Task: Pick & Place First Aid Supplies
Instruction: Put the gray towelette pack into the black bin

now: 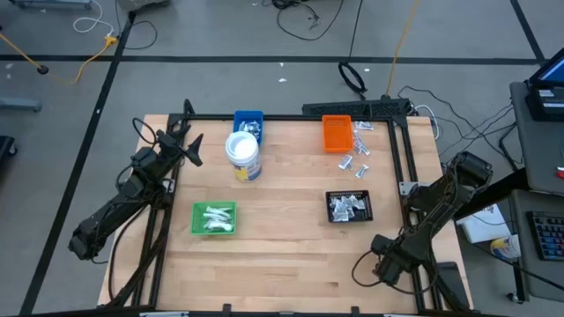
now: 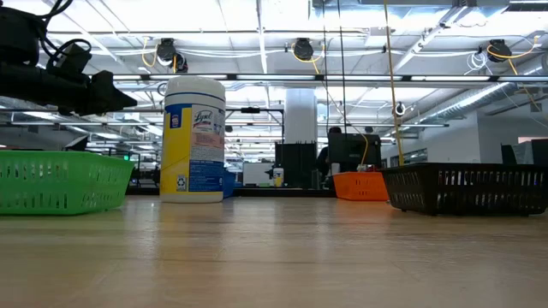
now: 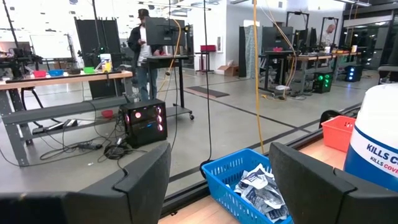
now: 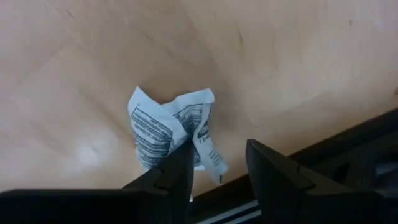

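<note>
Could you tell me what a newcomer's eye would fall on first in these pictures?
Probably the white tub with its blue-and-yellow label, standing upright between the blue tray and the green tray. Next, the loose packets scattered beside the orange tray. The right claw, low at the table's near right edge, is closing over a crumpled packet.

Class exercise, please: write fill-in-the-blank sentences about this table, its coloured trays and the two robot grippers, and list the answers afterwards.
1. The white cylindrical tub with a blue label stands next to the ___ plastic tray.
2. Loose small white packets lie on the wooden table beside the ___ rectangular tray.
3. The left gripper has its jaws ___.
4. The mesh tray nearest the right gripper is coloured ___.

Missing words: blue; orange; open; black.
</note>
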### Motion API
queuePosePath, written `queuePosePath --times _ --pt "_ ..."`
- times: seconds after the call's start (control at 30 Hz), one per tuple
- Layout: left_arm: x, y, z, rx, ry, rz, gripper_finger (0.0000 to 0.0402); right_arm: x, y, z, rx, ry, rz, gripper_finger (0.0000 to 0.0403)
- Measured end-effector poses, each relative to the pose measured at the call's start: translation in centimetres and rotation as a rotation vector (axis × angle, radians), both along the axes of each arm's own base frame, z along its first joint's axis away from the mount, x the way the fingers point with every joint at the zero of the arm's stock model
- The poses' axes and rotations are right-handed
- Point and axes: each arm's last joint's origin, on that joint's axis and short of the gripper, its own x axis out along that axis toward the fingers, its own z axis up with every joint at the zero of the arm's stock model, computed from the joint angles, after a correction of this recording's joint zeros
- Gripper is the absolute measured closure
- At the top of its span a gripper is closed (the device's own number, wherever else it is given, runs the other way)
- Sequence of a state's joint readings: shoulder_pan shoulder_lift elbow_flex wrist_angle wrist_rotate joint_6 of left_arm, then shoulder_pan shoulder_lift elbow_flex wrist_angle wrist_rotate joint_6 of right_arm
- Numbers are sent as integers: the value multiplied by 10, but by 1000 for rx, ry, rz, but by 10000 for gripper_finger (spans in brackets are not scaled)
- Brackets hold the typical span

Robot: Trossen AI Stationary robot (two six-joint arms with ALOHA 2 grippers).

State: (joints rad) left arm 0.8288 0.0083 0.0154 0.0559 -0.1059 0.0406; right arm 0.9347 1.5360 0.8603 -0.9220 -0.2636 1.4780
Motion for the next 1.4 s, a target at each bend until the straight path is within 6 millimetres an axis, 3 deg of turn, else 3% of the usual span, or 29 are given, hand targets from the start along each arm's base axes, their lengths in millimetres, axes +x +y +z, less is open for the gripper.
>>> queuePosePath --times 0.17,0.37,0.53,0.77,1.07,1.23,1.4 --pt "0 0 0 0 0 0 128 3 0 -4 45 -23 36 304" --pt "0 0 0 0 0 0 128 6 1 -4 80 -47 63 392" --pt "0 0 0 0 0 0 128 4 -4 1 13 7 29 400" --pt "0 0 0 0 0 0 128 8 -5 34 -94 62 77 402" --pt "0 0 0 -1 0 0 128 21 9 74 -33 11 83 402" --pt "0 0 0 0 0 0 128 26 8 79 -24 -5 87 402" --pt "0 0 0 0 0 0 128 48 -14 79 -29 -31 119 403"
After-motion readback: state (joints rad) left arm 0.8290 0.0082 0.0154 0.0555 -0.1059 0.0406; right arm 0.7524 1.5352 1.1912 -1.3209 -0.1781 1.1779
